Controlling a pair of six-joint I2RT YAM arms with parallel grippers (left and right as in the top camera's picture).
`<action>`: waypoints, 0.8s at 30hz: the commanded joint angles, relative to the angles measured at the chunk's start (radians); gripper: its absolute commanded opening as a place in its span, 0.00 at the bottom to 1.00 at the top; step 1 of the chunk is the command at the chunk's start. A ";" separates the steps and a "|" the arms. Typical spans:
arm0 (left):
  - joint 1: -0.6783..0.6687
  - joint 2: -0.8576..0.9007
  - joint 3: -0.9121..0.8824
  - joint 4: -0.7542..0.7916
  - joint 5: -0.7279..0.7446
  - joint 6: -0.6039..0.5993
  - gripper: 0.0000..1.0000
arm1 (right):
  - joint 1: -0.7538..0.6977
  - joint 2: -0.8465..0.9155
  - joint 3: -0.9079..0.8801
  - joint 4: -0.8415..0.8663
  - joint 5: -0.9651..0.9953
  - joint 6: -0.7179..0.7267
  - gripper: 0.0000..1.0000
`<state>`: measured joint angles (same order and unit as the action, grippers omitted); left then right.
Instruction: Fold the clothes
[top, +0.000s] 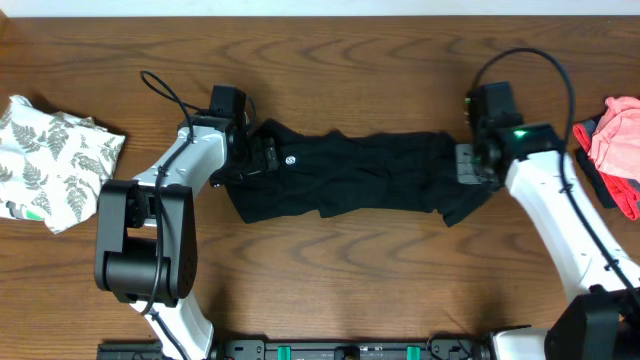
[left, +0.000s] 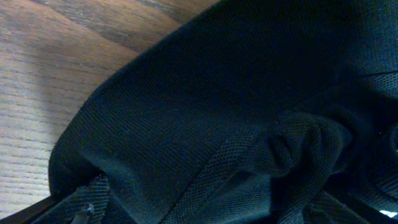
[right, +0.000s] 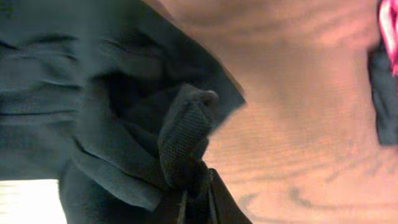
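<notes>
A large black garment (top: 360, 172) lies stretched in a band across the middle of the table, with a small white logo (top: 291, 159) near its left end. My left gripper (top: 266, 156) sits at that left end, jaws wide open. Black mesh fabric (left: 205, 106) fills the left wrist view and drapes over one ribbed finger (left: 87, 200). At the garment's right end my right gripper (top: 468, 165) is shut on a pinched bunch of the black fabric (right: 186, 130), which bulges out just beyond the fingertips (right: 198, 186).
A crumpled white fern-print garment (top: 50, 160) lies at the far left. At the far right edge lie a pink piece (top: 618, 135) and a black piece with red trim (top: 600, 182). Bare wood table (top: 350, 70) lies behind and in front of the black garment.
</notes>
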<state>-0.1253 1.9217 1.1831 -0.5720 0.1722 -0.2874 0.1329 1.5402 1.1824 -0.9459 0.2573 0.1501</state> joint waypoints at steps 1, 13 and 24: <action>-0.003 0.095 -0.069 -0.056 0.048 -0.001 0.98 | -0.071 0.005 -0.022 -0.018 -0.026 0.044 0.04; -0.002 -0.304 -0.063 -0.117 -0.043 0.004 0.98 | -0.349 0.006 -0.166 0.080 -0.052 0.134 0.14; -0.082 -0.365 -0.087 -0.224 0.179 -0.053 0.98 | -0.385 0.006 -0.179 0.104 -0.129 0.133 0.10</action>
<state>-0.1699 1.5337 1.1160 -0.8021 0.2447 -0.3187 -0.2508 1.5444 1.0065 -0.8463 0.1478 0.2642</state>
